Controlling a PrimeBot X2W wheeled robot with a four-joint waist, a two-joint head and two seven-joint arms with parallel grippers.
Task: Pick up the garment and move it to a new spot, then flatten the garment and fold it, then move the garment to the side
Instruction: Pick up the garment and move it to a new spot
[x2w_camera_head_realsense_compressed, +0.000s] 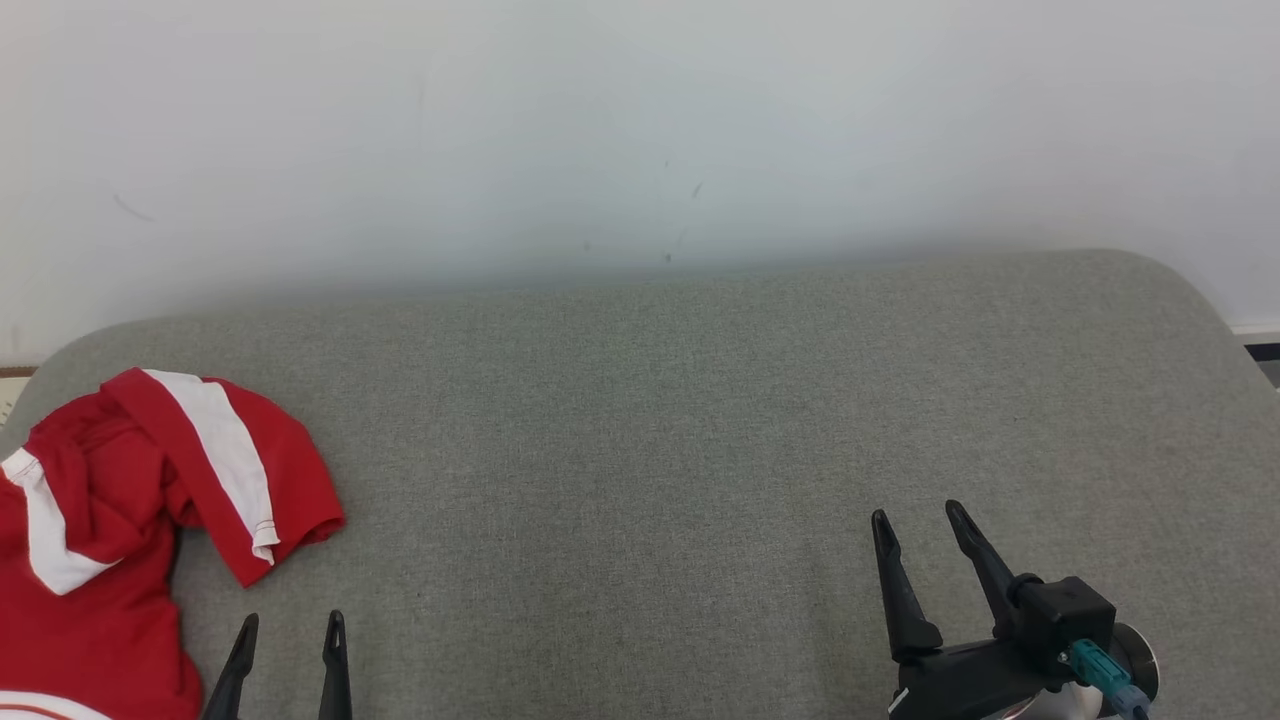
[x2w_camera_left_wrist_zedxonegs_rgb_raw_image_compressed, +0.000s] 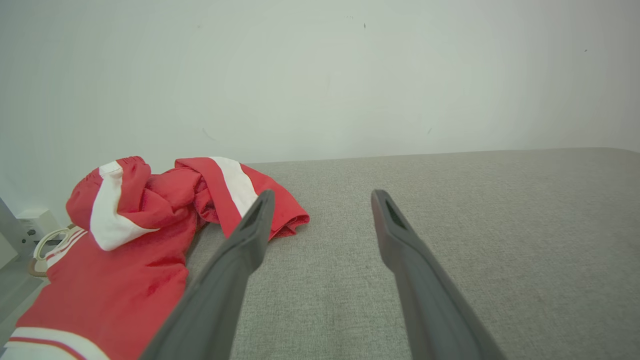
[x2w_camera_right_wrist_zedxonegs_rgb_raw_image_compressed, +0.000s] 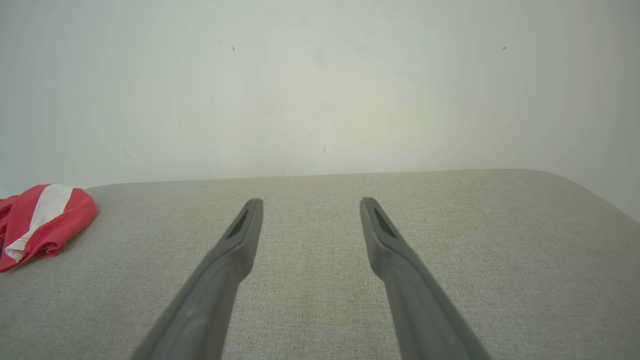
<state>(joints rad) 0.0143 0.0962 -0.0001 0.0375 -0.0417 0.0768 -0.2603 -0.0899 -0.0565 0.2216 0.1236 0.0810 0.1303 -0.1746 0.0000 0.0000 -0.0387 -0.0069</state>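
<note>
Head view: the red and white garment (x2w_camera_head_realsense_compressed: 100, 520) lies bunched up on the grey counter (x2w_camera_head_realsense_compressed: 640, 450). The left fingers (x2w_camera_head_realsense_compressed: 335, 665) are just beside the garment, spread apart. The right fingers (x2w_camera_head_realsense_compressed: 900, 590) are well away from it, also apart.

Left wrist view: the garment is close by, not held.

Right wrist view: the garment is far off.

One red-and-white garment (x2w_camera_head_realsense_compressed: 100, 590), one grey padded surface (x2w_camera_head_realsense_compressed: 640, 450), one white wall (x2w_camera_head_realsense_compressed: 640, 120), two pairs of jaws
</note>
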